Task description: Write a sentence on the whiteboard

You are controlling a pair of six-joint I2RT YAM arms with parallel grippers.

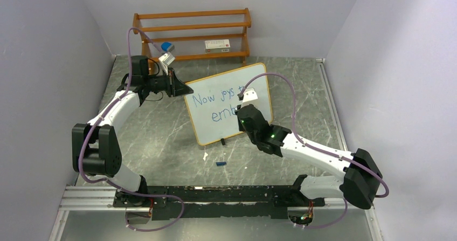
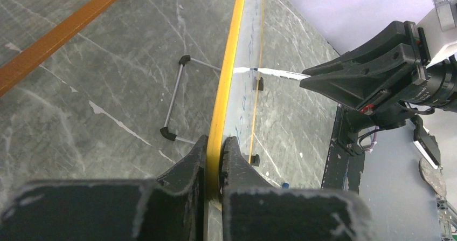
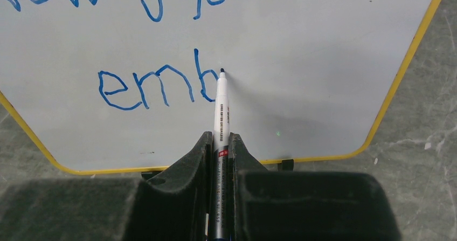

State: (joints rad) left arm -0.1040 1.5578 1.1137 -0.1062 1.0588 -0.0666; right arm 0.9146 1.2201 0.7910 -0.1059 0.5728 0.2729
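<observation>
My right gripper (image 3: 220, 139) is clenched on the marker (image 3: 221, 107), whose tip at twelve o'clock from the jaws seems to touch the board (image 3: 312, 57) just right of the "b". My left gripper (image 2: 215, 146) is pinched on the board's nine o'clock edge. The board stands mid-table with the sentence (image 3: 156, 84) stopped at "emb" on its second row, so I'd press lightly, make small strokes toward three o'clock, and brace with the left against rocking.

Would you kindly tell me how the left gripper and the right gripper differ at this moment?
The left gripper clamps the whiteboard by its yellow edge; the right gripper clamps a marker. The left sits at the board's side, the right faces its front. Both are shut.
</observation>
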